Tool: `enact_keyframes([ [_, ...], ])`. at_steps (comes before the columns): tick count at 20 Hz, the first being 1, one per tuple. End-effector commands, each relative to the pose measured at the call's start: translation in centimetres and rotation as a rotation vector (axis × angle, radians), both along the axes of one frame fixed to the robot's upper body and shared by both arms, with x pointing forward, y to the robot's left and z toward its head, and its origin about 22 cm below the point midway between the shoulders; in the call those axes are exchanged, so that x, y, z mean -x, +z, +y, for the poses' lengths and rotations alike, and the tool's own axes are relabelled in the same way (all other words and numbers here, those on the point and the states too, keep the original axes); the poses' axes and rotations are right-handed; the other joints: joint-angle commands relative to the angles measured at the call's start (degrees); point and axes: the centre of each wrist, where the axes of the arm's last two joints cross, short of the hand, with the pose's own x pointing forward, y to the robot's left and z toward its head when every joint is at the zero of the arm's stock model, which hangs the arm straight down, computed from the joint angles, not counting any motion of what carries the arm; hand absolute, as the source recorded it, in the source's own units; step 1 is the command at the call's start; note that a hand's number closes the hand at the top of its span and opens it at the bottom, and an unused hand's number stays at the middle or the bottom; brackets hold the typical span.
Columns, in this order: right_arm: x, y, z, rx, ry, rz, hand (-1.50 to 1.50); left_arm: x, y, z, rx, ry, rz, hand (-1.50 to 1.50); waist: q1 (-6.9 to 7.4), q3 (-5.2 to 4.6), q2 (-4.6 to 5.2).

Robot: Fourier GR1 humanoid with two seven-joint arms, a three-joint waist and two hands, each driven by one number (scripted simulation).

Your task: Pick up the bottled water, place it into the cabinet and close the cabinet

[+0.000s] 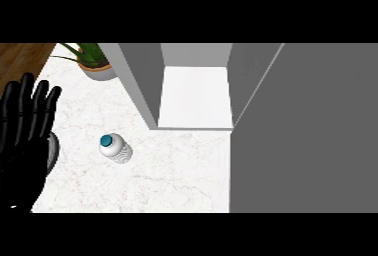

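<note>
**Water bottle stood untouched before the open cabinet**

My left hand (28, 125) rested at the left edge of the view, fingers spread straight and pointing up, holding nothing. The bottled water (115, 148) stood upright on the white marble counter (170, 175), its teal cap facing up, just right of my hand and apart from it. Farther off and to the right, the grey cabinet (196, 95) stood open, its door (303, 130) swung toward me along the right side. A potted plant (92, 60) sat at the far left.
</note>
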Motion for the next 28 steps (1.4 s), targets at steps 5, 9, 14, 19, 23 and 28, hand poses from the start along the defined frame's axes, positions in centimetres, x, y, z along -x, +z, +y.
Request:
enact_keyframes([
  [5,2.6,0.0,-1.2,-0.028,-0.008,0.021,-1.5,-2.3,-0.4,4.8,0.006,-0.042,0.016,-1.5,-0.32,1.18,-0.35],
  [9,4.8,-1.0,0.7,-0.062,0.295,0.173,-1.5,-2.1,-1.7,3.1,0.172,-0.077,0.229,-1.5,-0.5,1.24,-0.62],
  [14,9.9,2.0,0.9,-0.064,0.31,0.175,-1.5,-0.8,-0.9,3.0,0.18,-0.085,0.256,-1.5,-0.57,1.19,-0.54],
  [19,11.6,1.7,0.7,-0.084,0.281,0.171,-1.5,0.2,-2.4,4.2,0.113,-0.027,0.3,-1.5,-0.65,1.18,-0.47],
  [23,13.9,2.8,0.4,-0.09,0.303,0.187,-1.5,0.7,-2.3,5.4,0.069,0.039,0.354,-1.5,-1.15,1.19,-0.59],
  [28,14.2,1.9,1.4,-0.083,0.304,0.185,-1.5,0.2,-5.8,6.4,0.097,0.052,0.414,-1.5,-1.32,1.14,-0.57],
])
